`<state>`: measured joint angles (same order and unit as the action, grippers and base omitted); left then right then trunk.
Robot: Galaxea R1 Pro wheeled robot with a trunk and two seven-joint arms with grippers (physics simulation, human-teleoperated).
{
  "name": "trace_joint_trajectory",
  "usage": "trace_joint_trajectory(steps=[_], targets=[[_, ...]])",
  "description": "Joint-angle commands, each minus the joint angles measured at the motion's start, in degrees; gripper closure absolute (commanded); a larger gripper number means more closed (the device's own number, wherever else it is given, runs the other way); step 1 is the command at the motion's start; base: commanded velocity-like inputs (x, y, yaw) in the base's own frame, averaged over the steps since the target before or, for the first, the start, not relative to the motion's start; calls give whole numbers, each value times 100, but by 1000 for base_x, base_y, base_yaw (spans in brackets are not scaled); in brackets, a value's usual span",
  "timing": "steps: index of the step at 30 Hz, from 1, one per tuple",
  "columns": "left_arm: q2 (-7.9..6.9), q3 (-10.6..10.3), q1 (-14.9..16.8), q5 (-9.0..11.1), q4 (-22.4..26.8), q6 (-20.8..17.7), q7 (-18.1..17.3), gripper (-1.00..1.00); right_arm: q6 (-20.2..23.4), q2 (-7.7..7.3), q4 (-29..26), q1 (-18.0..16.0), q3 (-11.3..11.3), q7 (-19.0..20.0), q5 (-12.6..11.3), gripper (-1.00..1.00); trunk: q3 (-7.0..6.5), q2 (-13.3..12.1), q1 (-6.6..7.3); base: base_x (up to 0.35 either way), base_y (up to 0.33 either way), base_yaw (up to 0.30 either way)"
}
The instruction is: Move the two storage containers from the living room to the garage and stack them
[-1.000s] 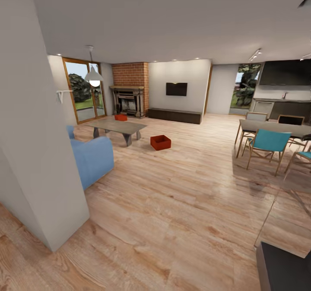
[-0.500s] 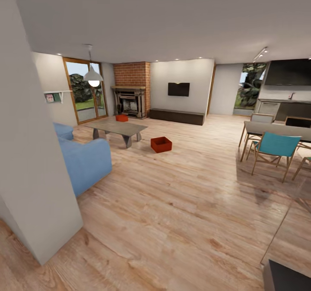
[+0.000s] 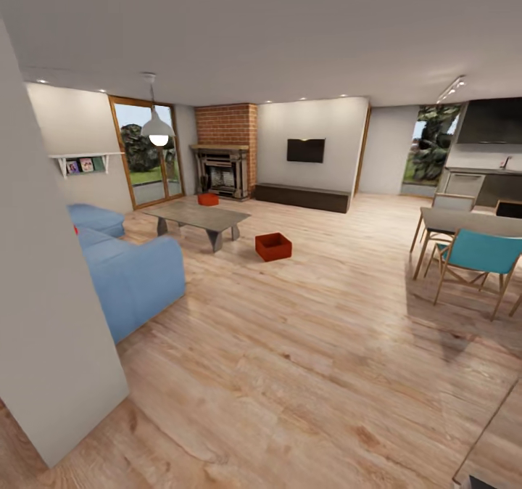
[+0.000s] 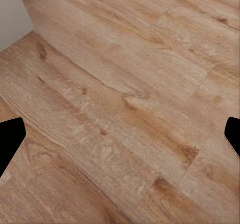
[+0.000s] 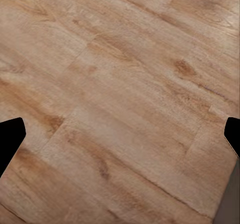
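While both grippers hang over bare wood-plank floor (image 4: 125,94), the left gripper (image 4: 120,134) and right gripper (image 5: 120,134) are spread wide and hold nothing. Far ahead, one storage container (image 3: 273,246) lies on the floor beside the coffee table (image 3: 197,217). The other container (image 3: 208,199) is on the floor behind that table.

One container (image 3: 273,246) lies on the floor right of the table (image 3: 197,218), another (image 3: 208,199) behind it.

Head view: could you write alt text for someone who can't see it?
Two orange-red storage containers sit in a living room with wood-plank flooring: one on the floor beside a low coffee table, one on the floor behind the table. A blue sofa stands left, teal chairs right.
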<state>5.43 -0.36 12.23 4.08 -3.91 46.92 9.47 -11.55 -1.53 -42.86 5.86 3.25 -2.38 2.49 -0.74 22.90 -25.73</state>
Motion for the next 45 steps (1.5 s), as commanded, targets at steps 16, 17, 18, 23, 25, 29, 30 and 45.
trace_joint_trajectory(steps=[16,17,18,23,25,29,30,45], targets=[[2,-8,7,40,-22,34,-15,-100,-5,-5,-3,3,17,-26,29,-100,0,2,-6,328,-149,62],[2,-8,7,40,-22,34,-15,-100,-5,-5,-3,3,15,-26,30,-100,0,2,-6,328,-149,6],[2,-8,7,40,-22,33,-15,-100,-5,-5,-3,3,17,-26,30,-100,0,2,-6,328,-149,2],[2,-8,7,40,-22,29,-15,-100,-5,-5,-3,3,17,-26,30,-100,0,2,-6,328,-149,0],[2,-8,7,40,-22,29,-15,-100,-5,-5,-3,3,17,-26,29,-100,0,2,-6,328,-149,0],[2,-8,7,40,-22,29,-15,-100,-5,-5,-3,3,18,-25,24,-100,0,2,-6,328,-150,-73],[2,-9,7,40,-22,29,-15,-100,-5,-5,-3,3,16,-25,24,-100,0,2,-6,328,-149,-186],[2,-13,7,40,-22,27,-15,-100,-5,-5,-3,3,17,-25,24,-100,0,2,-6,328,-149,-25]])
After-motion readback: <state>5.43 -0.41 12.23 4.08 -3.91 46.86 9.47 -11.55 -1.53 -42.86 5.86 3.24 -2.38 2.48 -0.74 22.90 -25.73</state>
